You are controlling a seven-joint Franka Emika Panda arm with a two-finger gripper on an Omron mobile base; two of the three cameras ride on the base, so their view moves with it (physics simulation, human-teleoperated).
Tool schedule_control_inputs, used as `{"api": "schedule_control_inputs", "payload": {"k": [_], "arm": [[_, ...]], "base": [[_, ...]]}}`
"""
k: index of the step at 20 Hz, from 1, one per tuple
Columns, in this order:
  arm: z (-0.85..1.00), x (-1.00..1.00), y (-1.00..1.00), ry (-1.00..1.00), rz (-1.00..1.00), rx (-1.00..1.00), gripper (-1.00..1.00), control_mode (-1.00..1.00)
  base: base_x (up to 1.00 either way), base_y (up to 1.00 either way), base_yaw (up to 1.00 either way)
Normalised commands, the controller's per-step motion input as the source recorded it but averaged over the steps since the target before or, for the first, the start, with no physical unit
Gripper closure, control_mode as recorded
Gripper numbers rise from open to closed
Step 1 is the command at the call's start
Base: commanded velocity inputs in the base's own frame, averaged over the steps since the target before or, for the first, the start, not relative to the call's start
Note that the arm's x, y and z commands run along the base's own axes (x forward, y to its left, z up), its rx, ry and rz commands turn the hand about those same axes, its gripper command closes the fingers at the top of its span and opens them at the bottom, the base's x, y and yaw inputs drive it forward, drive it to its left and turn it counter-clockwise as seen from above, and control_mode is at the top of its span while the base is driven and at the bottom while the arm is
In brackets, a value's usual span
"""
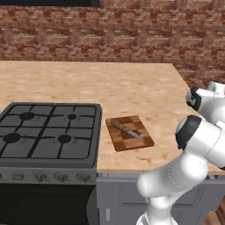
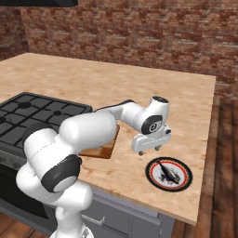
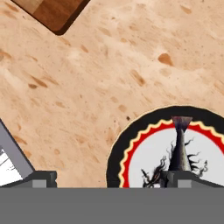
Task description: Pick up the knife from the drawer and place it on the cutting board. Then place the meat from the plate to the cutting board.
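Knife [image 1: 127, 130] lying diagonally on cutting board [image 1: 129, 132], near counter's [image 1: 140, 88] front edge beside stove [image 1: 48, 132]. From right base: gripper [image 2: 149, 149] spread wide, hovering beside plate [image 2: 151, 174] holding meat [image 2: 168, 174]. Hand view: plate rim, meat, board corner.

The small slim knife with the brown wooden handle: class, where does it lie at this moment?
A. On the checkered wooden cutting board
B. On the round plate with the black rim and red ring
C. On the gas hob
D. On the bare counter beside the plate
A: in the left base view the small slim knife with the brown wooden handle lies slantwise on the checkered wooden cutting board, right of the hob.
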Motion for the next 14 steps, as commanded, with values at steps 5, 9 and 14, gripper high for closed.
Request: {"api": "schedule_control_inputs", "payload": {"k": [5,9,14], "arm": [[0.00,-0.11,0.00,0.00,-0.14,-0.03,-1.00,-1.00],[0.00,-0.03,0.20,0.00,-0.25,-0.03,-1.00,-1.00],[0.00,0.02,0.53,0.00,-0.16,-0.03,-1.00,-1.00]], "base": [[0.00,0.00,0.00],[0.00,0.00,0.00],[0.00,0.00,0.00]]}}
